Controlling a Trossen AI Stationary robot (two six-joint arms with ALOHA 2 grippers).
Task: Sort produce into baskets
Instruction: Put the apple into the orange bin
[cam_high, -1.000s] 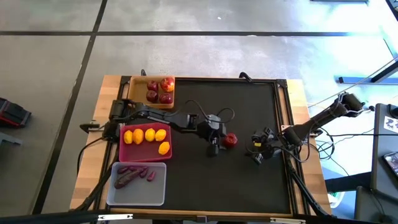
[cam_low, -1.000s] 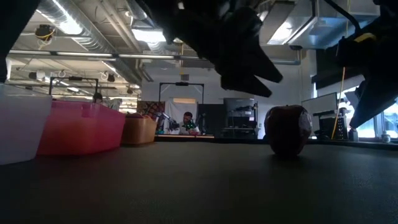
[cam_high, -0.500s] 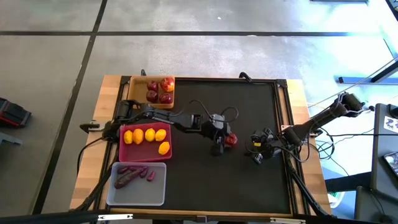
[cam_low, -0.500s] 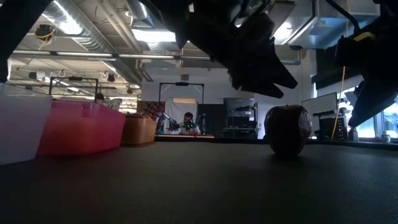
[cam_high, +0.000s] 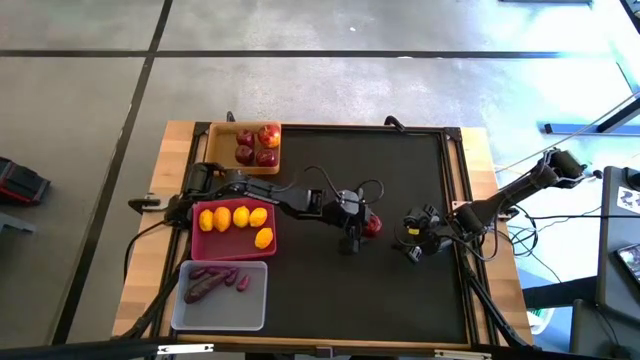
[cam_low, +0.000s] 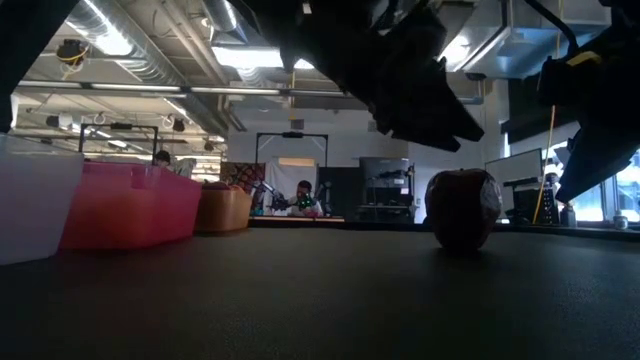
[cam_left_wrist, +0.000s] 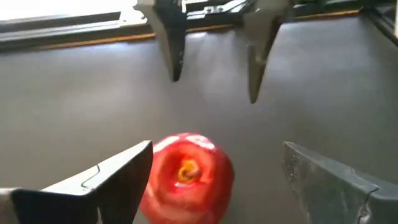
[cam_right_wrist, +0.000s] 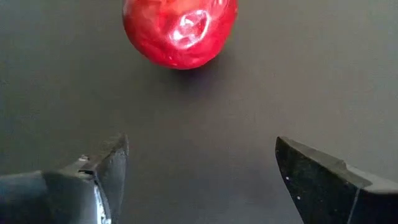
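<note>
Red apple (cam_left_wrist: 186, 171) sits on the dark mat below the left gripper's (cam_left_wrist: 214, 186) wide-spread fingers, not yet between them; right gripper (cam_right_wrist: 199, 180), also wide, waits just beyond, facing it.

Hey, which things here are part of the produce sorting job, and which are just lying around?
Part of the job:
- loose round red apple on the black mat, by the open left gripper
- tan wooden tray of apples
- magenta-pink tray of lemons
- translucent plastic tray of purple roots

Just lying about:
- black-and-red object on the floor
</note>
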